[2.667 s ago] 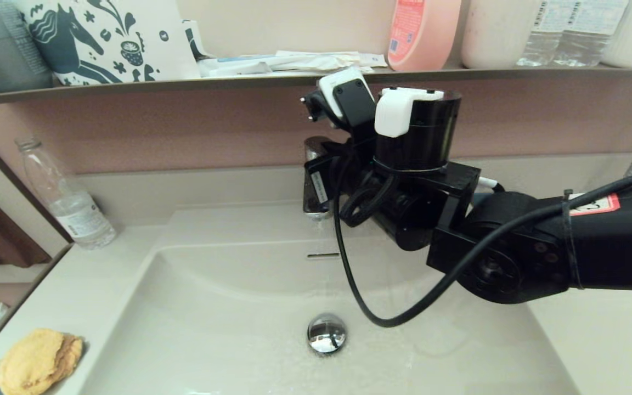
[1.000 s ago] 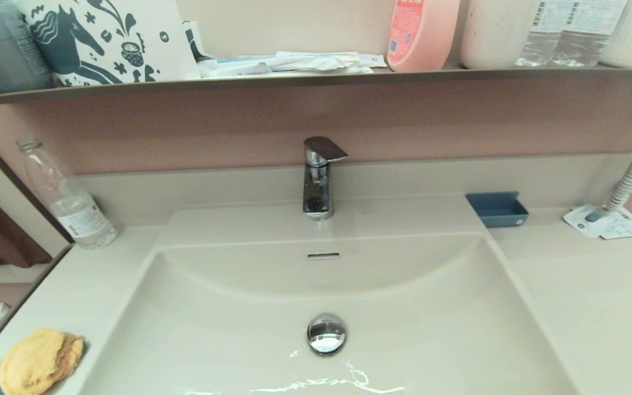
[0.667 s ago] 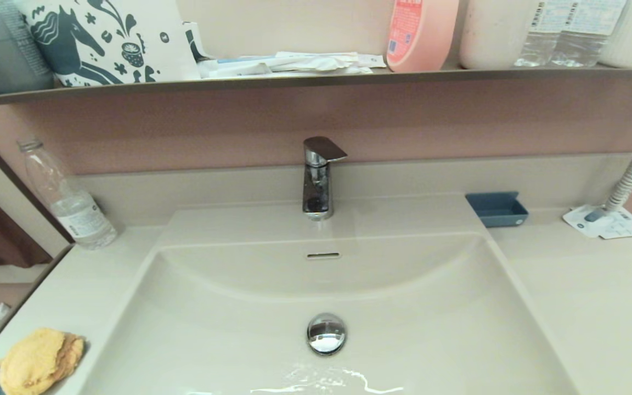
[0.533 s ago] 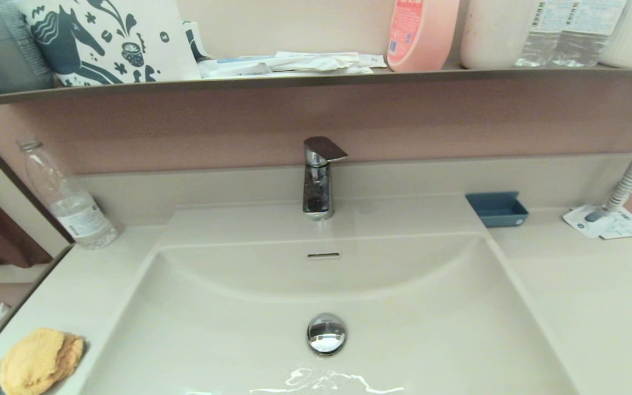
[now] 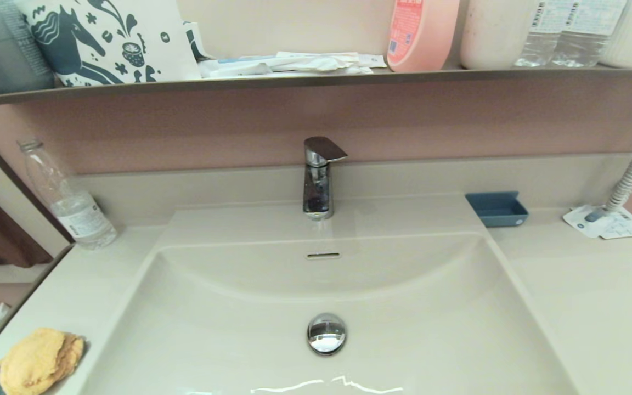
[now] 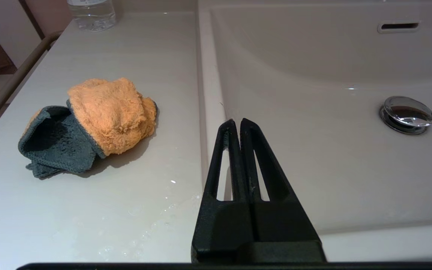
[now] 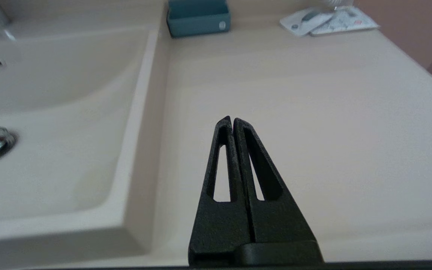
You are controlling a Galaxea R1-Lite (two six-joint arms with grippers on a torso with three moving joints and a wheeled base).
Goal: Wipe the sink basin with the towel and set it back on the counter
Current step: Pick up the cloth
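Note:
The yellow-orange towel [image 5: 39, 359] lies in a wad on the counter [image 5: 83, 285] left of the sink basin [image 5: 250, 329]; its grey underside shows in the left wrist view, where the towel [image 6: 111, 112] rests untouched. My left gripper [image 6: 237, 122] is shut and empty, hovering over the basin's left rim, a short way from the towel. My right gripper [image 7: 232, 120] is shut and empty above the bare counter [image 7: 294, 93] right of the basin. Neither arm shows in the head view. The chrome drain plug [image 5: 326, 333] sits mid-basin and the faucet stands behind the basin.
A clear plastic bottle [image 5: 69, 200] stands at the back left of the counter. A small blue tray [image 5: 496, 209] and a leaflet [image 5: 607, 222] lie at the back right. A shelf [image 5: 316, 78] with bottles runs above. Water glints at the basin's front.
The right arm, which covered the faucet 2.7 s ago, has pulled back out of the head view. Over the last second only the water glint in the basin shifts.

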